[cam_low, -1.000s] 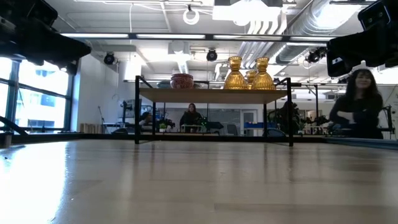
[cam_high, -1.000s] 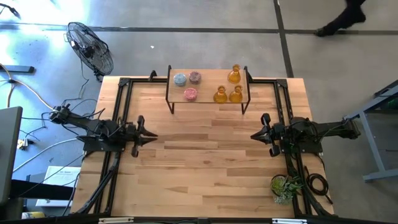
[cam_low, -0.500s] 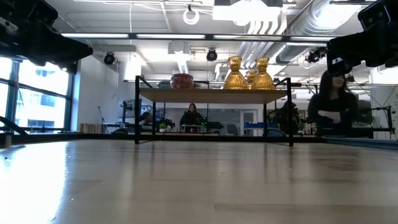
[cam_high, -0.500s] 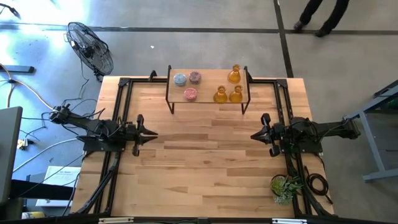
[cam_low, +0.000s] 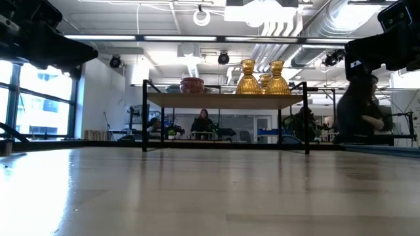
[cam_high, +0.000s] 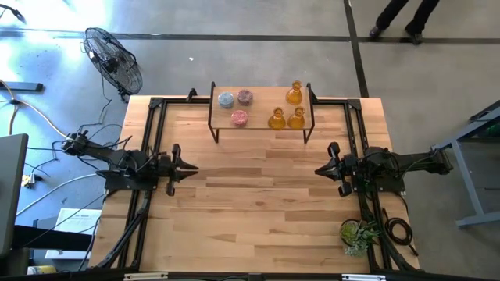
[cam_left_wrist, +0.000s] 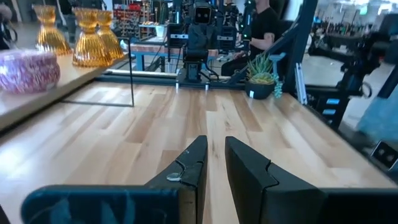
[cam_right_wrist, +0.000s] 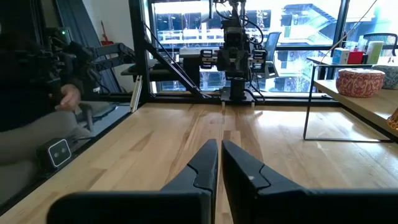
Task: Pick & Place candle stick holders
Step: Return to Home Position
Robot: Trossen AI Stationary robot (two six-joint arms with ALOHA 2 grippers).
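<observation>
The candle stick holders stand on a raised wooden shelf [cam_high: 262,119] with black legs at the table's far middle. A pale blue one [cam_high: 226,99] and two pink ones [cam_high: 244,97] [cam_high: 239,117] stand on its left part. Three amber flask-shaped ones [cam_high: 294,94] [cam_high: 276,119] [cam_high: 296,119] stand on its right part. My left gripper [cam_high: 194,168] hovers at the table's left, slightly open and empty. My right gripper [cam_high: 318,169] hovers at the table's right, shut and empty. Both point toward the table's middle, well short of the shelf.
A small green potted plant [cam_high: 358,233] stands at the table's near right corner. Black frame rails [cam_high: 153,133] run along the table's left and right sides. A fan [cam_high: 113,58] stands on the floor beyond the far left corner. A person [cam_high: 402,16] walks past beyond the far edge.
</observation>
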